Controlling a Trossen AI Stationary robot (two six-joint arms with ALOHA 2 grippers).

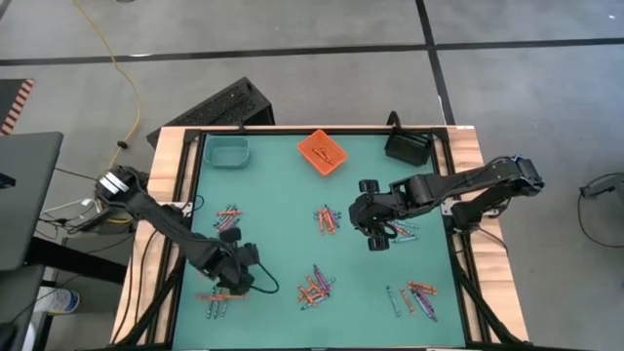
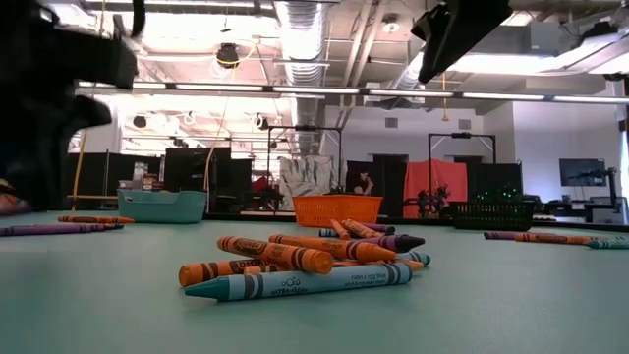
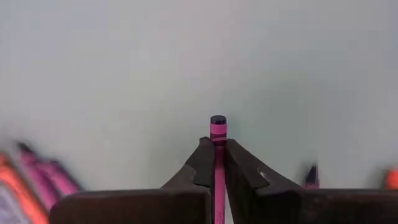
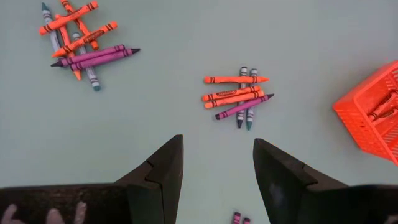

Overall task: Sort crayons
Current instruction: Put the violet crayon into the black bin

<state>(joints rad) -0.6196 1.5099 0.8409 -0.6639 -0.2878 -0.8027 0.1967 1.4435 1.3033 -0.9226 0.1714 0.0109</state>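
With the left gripper (image 3: 215, 163) clamped end-on along a pink crayon (image 3: 218, 129) at lower left of the high view, right gripper (image 4: 217, 168) half open mid-tabletop (image 1: 273, 185) over other crayons (image 4: 236, 96): risks slipping out, given such thin purchase.

Green bench (image 1: 283, 195): scattered clusters of crayons (image 1: 316, 288) lie on it; teal bin (image 1: 227, 151), orange bin (image 1: 322, 153), black bin (image 1: 408, 146) along far edge.

The left arm reaches low over the desk's front-left area, its left claw (image 1: 226, 283) clamped tight. The right arm stretches in from the right edge toward the middle, its right claw (image 4: 217, 171) half open, holding nothing.
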